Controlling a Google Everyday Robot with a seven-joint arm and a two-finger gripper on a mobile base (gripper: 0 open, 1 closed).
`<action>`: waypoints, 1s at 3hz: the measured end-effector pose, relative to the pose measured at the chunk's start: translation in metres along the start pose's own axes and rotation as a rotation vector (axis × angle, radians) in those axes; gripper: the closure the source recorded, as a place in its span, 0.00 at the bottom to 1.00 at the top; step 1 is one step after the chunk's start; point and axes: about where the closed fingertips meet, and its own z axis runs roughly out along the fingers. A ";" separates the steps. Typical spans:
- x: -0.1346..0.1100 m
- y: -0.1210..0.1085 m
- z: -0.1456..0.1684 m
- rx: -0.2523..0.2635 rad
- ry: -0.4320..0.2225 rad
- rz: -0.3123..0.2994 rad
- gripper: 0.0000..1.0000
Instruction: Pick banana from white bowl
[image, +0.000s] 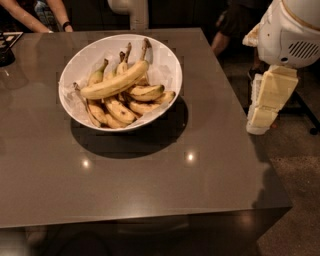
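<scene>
Nothing of the pick is done yet — the banana (116, 82) lies across the top of the bunch (131, 104) in the bowl (95, 52), untouched. The gripper (262, 117) hangs beyond the right edge of the table (150, 185), well apart from the bowl; it is open. Reach, grasp and lift all remain.
</scene>
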 end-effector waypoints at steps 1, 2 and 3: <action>-0.030 -0.014 0.007 -0.019 0.013 -0.066 0.00; -0.056 -0.024 0.013 -0.041 0.003 -0.132 0.00; -0.059 -0.027 0.011 -0.023 -0.007 -0.133 0.00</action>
